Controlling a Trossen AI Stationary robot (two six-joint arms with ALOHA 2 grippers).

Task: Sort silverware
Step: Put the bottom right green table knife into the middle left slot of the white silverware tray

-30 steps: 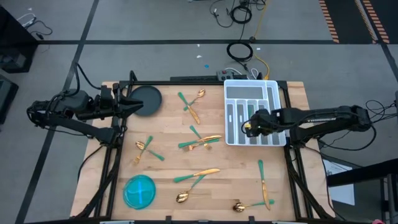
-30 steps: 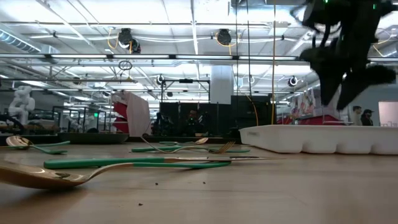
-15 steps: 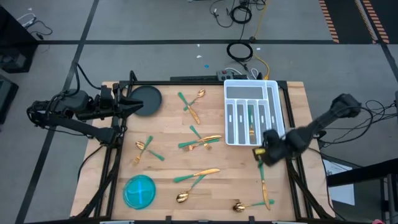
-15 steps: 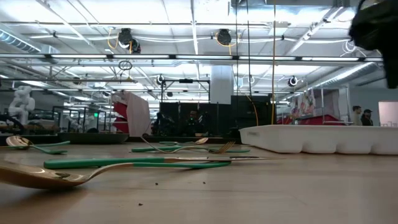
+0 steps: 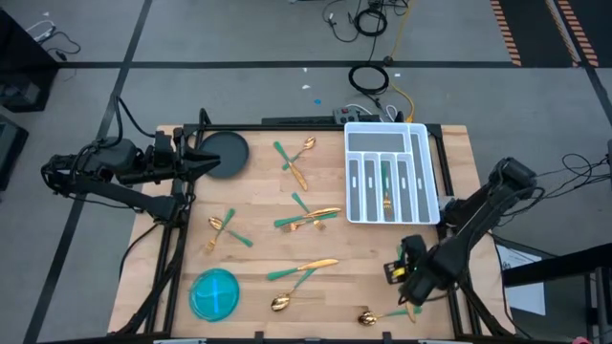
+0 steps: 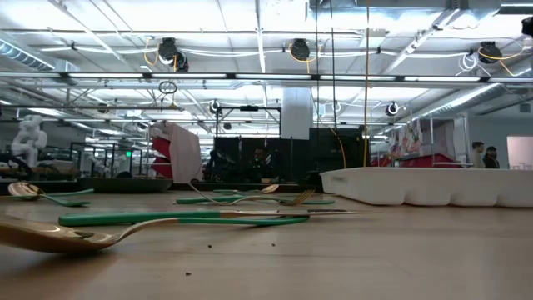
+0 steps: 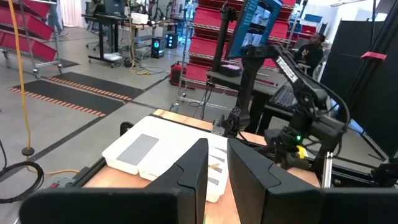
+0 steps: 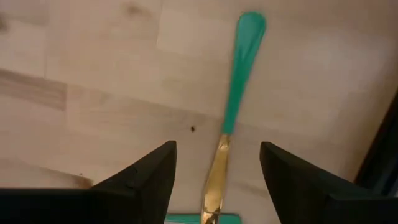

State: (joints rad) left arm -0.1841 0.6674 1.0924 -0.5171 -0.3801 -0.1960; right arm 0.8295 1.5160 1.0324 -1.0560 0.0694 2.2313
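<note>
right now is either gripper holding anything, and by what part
Nothing is held. The right gripper hangs open over a knife lying on the table, not touching it. The left gripper waits empty by the table's left edge.

The silverware (image 5: 306,218) has gold heads and slim teal handles and lies scattered flat on the wooden table. 1 piece (image 5: 386,189) lies in a tray slot. A crossed group lies mid-table, with smaller clusters around it. A knife (image 8: 231,127) lies flat, teal handle and gold blade in line.
</note>
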